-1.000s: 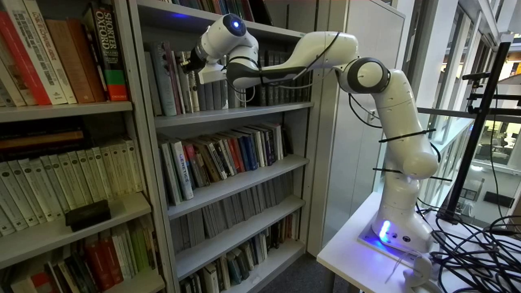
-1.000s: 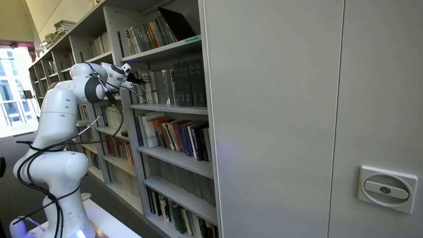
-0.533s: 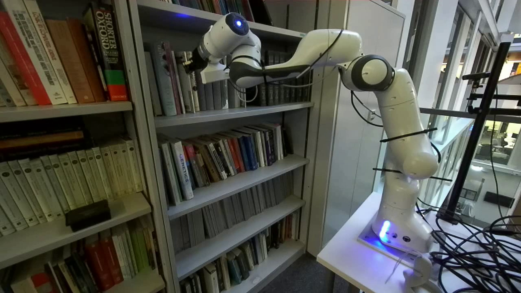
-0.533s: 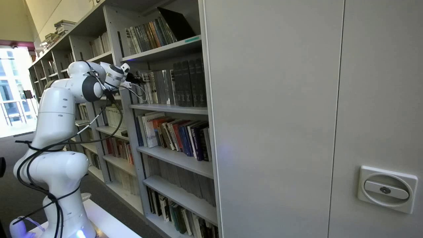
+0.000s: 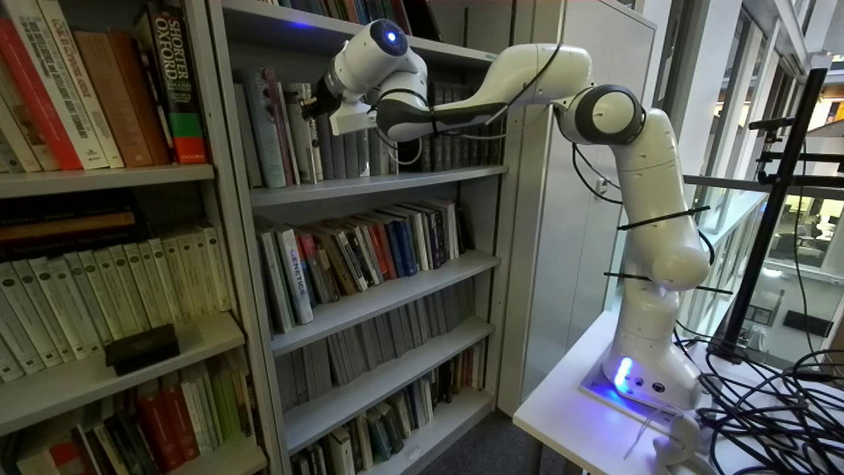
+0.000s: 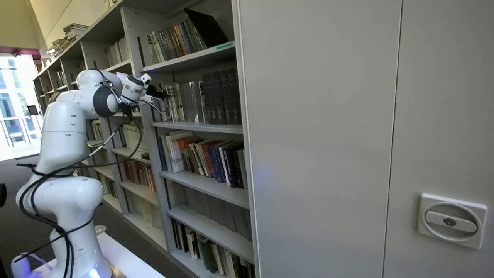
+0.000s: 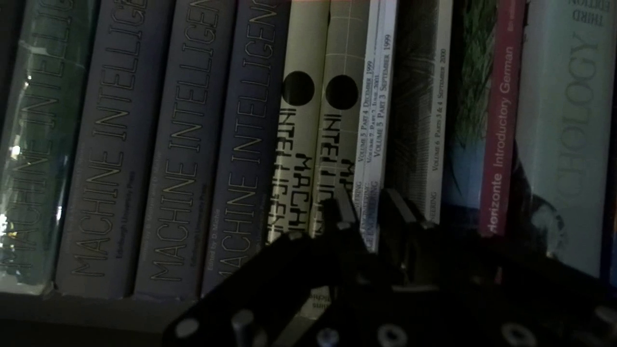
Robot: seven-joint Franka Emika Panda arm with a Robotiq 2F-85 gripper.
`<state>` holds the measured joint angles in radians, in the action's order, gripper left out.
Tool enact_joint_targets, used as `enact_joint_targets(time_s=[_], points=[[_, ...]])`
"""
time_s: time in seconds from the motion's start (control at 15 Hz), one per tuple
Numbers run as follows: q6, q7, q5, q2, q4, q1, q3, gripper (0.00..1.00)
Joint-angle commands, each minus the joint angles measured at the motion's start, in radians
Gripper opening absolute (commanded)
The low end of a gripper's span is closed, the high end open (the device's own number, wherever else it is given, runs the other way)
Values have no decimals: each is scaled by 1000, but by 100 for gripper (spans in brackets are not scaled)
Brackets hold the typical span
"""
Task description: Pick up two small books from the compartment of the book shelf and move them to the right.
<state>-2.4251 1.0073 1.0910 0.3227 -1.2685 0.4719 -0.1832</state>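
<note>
Wrist view: the gripper (image 7: 371, 205), jaws narrowly parted with no clear grip, faces what are probably the 2 small books (image 7: 377, 125), thin, white and upright in the compartment (image 5: 455, 176) of the book shelf (image 5: 395, 297). Lining up the grasp seems in hand; next should come spreading wider and advancing around them.

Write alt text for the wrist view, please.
Black end effector with jaws slightly parted, in front of thin white journal spines; whether it touches them is unclear. Machine Intelligence volumes stand at picture left, a red Introductory German spine and a pale green book at right.
</note>
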Motion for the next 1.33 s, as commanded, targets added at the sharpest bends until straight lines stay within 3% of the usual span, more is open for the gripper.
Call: enact_joint_targets(time_s=[0.0, 0.4, 1.27], points=[[-23, 0, 1, -60, -74, -22, 6, 57], [-19, -12, 5, -33, -37, -15, 2, 99], [-9, -32, 11, -5, 20, 5, -3, 100]])
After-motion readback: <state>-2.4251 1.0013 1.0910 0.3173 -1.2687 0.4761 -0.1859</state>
